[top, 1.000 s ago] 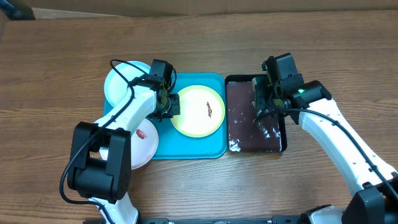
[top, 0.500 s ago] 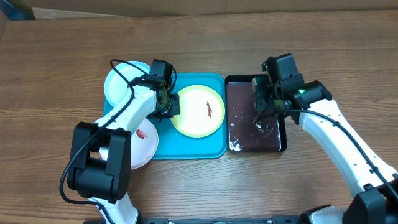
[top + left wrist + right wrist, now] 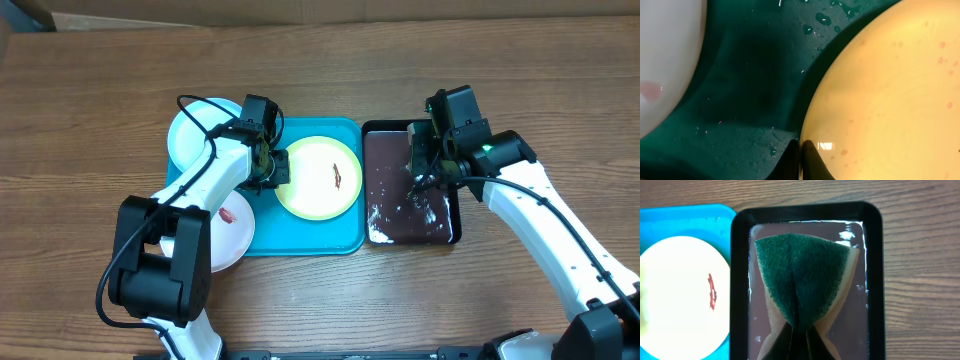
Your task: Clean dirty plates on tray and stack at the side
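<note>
Pinching the left rim of the small round white plate with yellow-green rim (image 3: 318, 178) in the left claw (image 3: 275, 169), tips nearly together. Lies flat in the large turquoise rectangular plastic tray (image 3: 345, 238) on the brown wood-grain tabletop (image 3: 90, 100), red smear near its middle. Left of it, a pale blue round plate (image 3: 188, 138) and a plain white round plate (image 3: 232, 228), red-smeared. Clamps a folded green sponge (image 3: 800, 275) in the right claw (image 3: 797, 336) over the glossy black tray (image 3: 740, 280) of water.
</note>
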Available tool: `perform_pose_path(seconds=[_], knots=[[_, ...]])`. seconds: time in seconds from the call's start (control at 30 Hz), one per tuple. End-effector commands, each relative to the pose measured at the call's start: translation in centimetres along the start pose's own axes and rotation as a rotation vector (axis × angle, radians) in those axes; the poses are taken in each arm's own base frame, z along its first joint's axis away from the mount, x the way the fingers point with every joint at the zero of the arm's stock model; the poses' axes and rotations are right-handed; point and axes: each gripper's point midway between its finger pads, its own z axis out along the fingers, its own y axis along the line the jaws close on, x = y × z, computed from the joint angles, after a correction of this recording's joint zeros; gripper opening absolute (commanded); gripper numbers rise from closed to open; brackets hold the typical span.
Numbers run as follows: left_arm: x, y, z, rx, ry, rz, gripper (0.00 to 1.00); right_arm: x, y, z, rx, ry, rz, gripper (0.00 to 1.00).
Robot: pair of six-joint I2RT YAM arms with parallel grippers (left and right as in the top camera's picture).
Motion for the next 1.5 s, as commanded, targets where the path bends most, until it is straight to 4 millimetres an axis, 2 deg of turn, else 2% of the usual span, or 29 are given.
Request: perform_pose_path(seconds=[0.0,0.33,0.57,0.83,1.07,1.33,1.47], knots=[[0.3,0.1,0.5,-0.009,0.011,-0.004,0.04,-1.4,0.3,-1.6,-0.014,-0.059,0.053,0.04],[0.3,0.1,0.5,-0.01,0.011,-0.005,0.04,0.4,-0.3,-0.7,0.01,-0.001,0.03,0.04],[0.3,0.1,0.5,-0.009,0.011,-0.005,0.04,1.3,-0.5,1.0,0.029,0.052,0.024,0.04],[0.3,0.1,0.5,-0.009,0.012,-0.005,0.04,2.3,1.5,1.3,-0.066,0.097,-0.04,0.04],[0.5,0.0,0.5,-0.005,0.022,-0.036,0.04,1.8,1.4,1.3,-0.052,0.079,0.044,0.04],[0.6,0.1,0.5,-0.006,0.025,-0.035,0.04,2.0,0.9,1.3,-0.024,0.085,0.021,0.04],[0.6,0.1,0.5,-0.007,0.024,-0.035,0.04,0.3,2.3,-0.5,-0.083,0.067,0.017,0.04]])
